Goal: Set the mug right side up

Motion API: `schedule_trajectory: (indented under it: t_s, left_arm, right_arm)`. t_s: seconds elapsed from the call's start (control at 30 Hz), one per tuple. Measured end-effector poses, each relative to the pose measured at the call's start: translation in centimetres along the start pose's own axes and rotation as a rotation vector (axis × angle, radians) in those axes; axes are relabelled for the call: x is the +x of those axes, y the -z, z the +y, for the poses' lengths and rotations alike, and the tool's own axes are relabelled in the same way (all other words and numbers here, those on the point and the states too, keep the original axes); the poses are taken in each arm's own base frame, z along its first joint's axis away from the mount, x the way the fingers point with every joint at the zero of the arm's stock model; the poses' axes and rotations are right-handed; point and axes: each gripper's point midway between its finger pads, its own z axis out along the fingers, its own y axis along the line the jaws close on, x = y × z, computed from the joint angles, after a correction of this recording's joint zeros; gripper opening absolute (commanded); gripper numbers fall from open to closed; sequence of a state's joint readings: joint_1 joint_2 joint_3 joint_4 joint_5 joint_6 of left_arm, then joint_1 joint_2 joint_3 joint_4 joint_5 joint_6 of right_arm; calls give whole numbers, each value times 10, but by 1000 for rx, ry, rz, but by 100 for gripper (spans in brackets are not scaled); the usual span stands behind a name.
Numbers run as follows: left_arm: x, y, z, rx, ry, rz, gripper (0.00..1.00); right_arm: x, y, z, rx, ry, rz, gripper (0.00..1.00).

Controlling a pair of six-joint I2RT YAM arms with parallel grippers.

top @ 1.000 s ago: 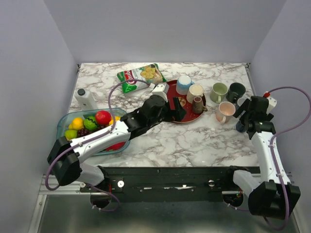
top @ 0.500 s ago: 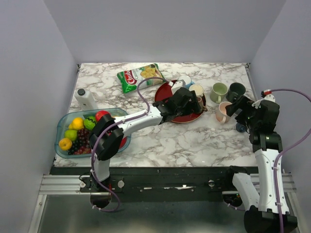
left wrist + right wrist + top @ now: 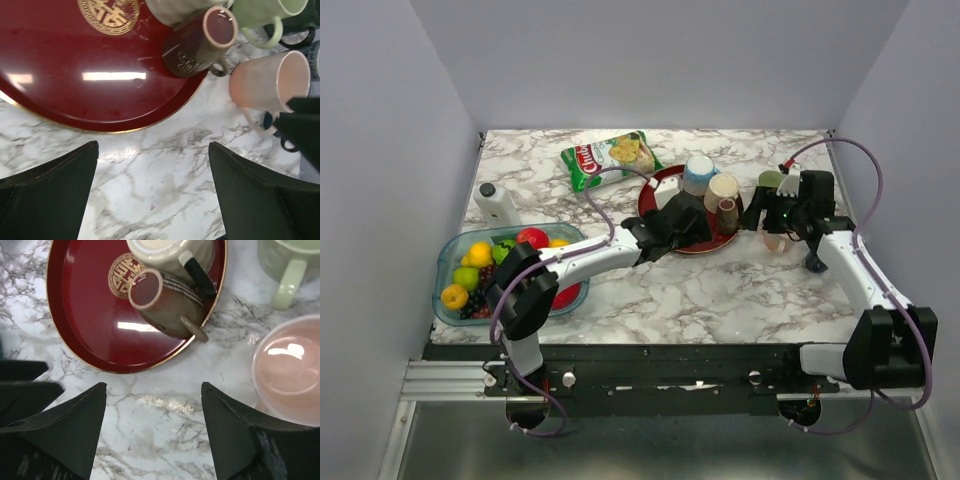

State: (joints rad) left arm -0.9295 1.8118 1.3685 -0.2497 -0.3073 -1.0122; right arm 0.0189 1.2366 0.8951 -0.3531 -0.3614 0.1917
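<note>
My left pincer (image 3: 152, 146) is spread wide with nothing between its fingers; it hangs over the marble table (image 3: 700, 292), just off the near rim of the red tray (image 3: 75, 55). My right pincer (image 3: 152, 386) is spread too and empty, above the table between the tray and the pink mug (image 3: 292, 365); neither touches anything.

The brown mug (image 3: 170, 302) stands on the tray at its right rim, its narrow pale round end up and its wider end down on the red surface; its handle points out toward the rim; whether the upward end is mouth or base I cannot tell. A cream mug (image 3: 170, 252) sits just behind it; a blue mug (image 3: 699, 172) is further back on the tray. The pink mug stands mouth up on the table beside the tray; a green mug (image 3: 287, 262) stands behind it.

Toward the left lie a snack bag (image 3: 610, 158), a white bottle (image 3: 497, 203) and a bowl of fruit (image 3: 442, 270).
</note>
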Motion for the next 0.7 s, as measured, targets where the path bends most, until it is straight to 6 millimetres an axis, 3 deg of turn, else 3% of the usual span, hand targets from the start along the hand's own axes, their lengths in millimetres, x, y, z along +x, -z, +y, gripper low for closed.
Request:
schedule_trajectory:
  t_s: [0.1,0.33,0.43,0.7]
  left_arm:
    - [-5,19,13,-12,-32,-16,99]
    - [-23,53,19,30,-83,-57,99]
    - [-24,58,23,46,-93,-54,99]
    - [-26,63,36,61,-105,-42,99]
  right_arm:
    - [-6,-15,-4,-1,68,28,78]
    - [-20,-38,-10,-19,234,51,74]
    - [-17,-48,-6,-40,308,73,73]
    - [-6,-75,-9,-61,444,183,54]
